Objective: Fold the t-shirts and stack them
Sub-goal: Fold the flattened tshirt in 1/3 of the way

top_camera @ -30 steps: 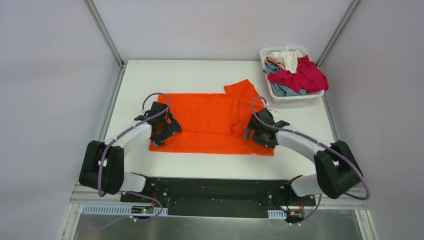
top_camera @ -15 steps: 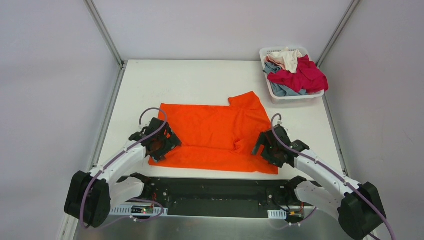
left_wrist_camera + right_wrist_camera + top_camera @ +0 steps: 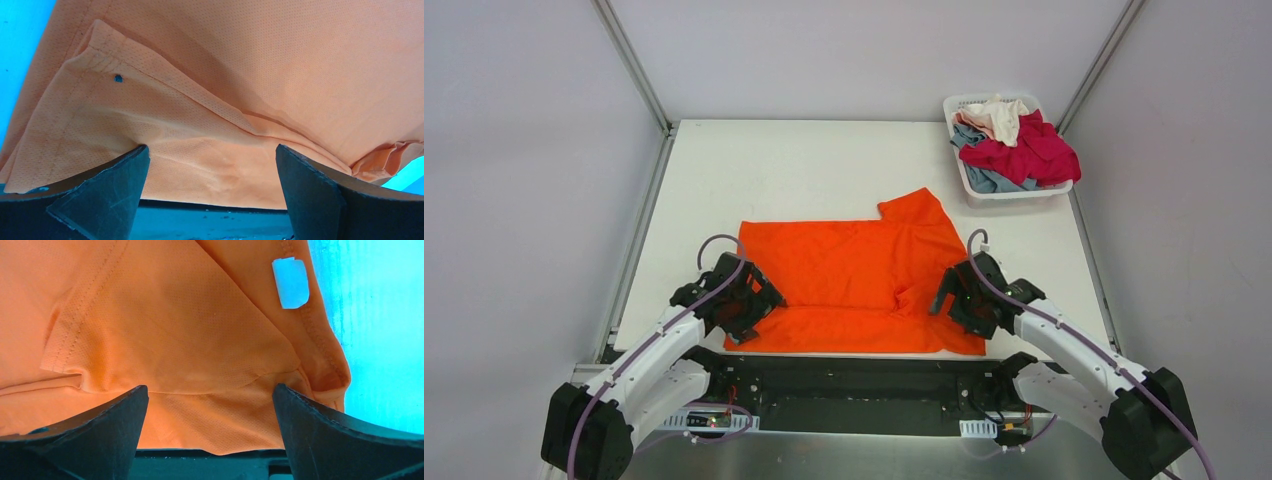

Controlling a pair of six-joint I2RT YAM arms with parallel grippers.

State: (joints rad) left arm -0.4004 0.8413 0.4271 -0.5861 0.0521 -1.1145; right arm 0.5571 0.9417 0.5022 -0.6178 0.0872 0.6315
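Observation:
The bright orange t-shirt (image 3: 854, 280) lies spread flat on the white table, one sleeve sticking up at the far right, its near hem at the table's front edge. My left gripper (image 3: 742, 300) sits over its near left corner, and my right gripper (image 3: 959, 295) over its near right corner. In the left wrist view the orange cloth (image 3: 250, 75) lies under the wide-open gripper (image 3: 211, 150). In the right wrist view the cloth (image 3: 175, 315) with a white label (image 3: 291, 282) lies under the open gripper (image 3: 210, 387). Neither gripper pinches cloth.
A white slotted basket (image 3: 1014, 195) at the far right corner holds a crimson-magenta shirt (image 3: 1024, 150), a grey-blue one (image 3: 989, 180) and a cream one (image 3: 999, 115). The black base plate (image 3: 864, 375) runs just beyond the table's front edge. Metal frame posts stand at the back corners.
Both arms have drawn back toward the near edge, and the orange shirt has slid with them to the table's front edge.

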